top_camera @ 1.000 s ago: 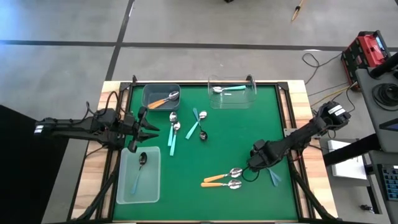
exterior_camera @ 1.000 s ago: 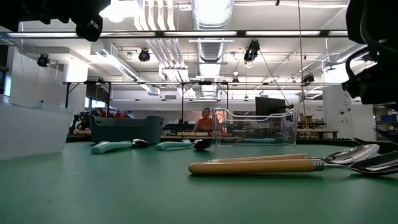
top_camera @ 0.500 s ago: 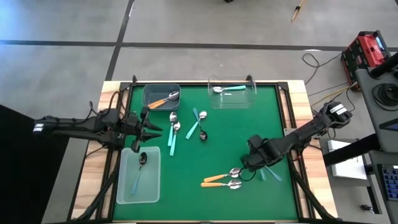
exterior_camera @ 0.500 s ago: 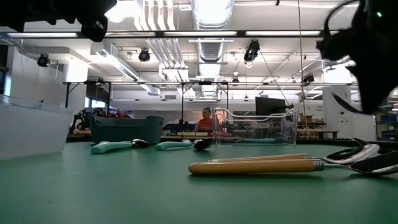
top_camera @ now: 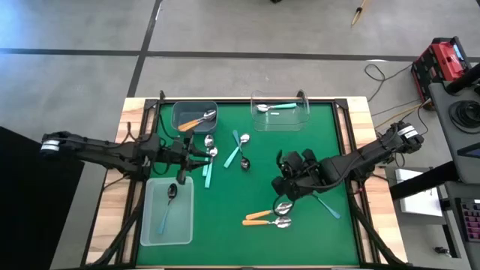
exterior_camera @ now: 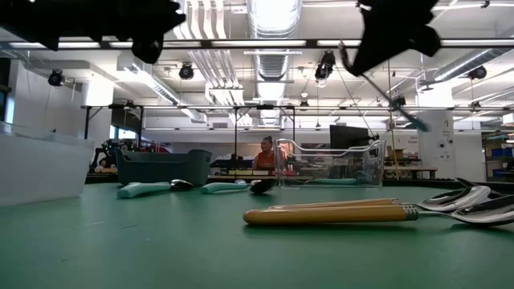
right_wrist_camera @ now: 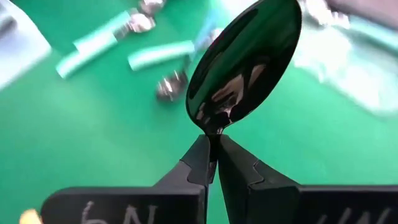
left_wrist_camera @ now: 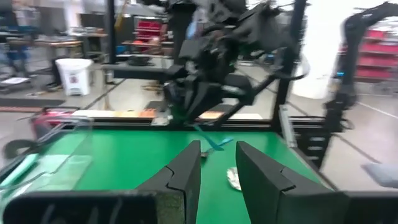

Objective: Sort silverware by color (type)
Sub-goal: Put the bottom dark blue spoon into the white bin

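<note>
My right gripper (top_camera: 286, 192) hangs above the green mat (top_camera: 225, 225) at centre right, shut on a spoon with a dark bowl (right_wrist_camera: 245, 68). Its thin light-blue handle (top_camera: 330, 208) trails toward the near right. My left gripper (top_camera: 197, 156) is open and points level over the mat's left part, near two teal-handled spoons (top_camera: 208, 163); nothing is between its fingers (left_wrist_camera: 186, 165). More teal-handled spoons (top_camera: 240, 150) lie flat at mid-table. Two orange-handled spoons (top_camera: 264, 217) lie side by side below my right gripper. My right gripper pinches the spoon's narrow neck (right_wrist_camera: 212, 132), right below the bowl, between its two fingertips. The fingers slant downward from the table's right side. The bowl sticks out beyond them and the handle (exterior_camera: 401, 108) slopes away behind. The whole spoon is clear of the mat.
A dark grey bin (top_camera: 180, 112) at the far left holds an orange-handled spoon. A clear bin (top_camera: 300, 120) at the far middle holds a teal-handled one. A milky bin (top_camera: 184, 225) at the near left holds a dark-bowled spoon. Bare mat lies at the near middle.
My right gripper has risen and gone toward the table's left, turning its wrist, and has carried the dark-bowled spoon up from the mat's near right part. My left gripper has reached toward the table's right, closer to the teal-handled spoons.
</note>
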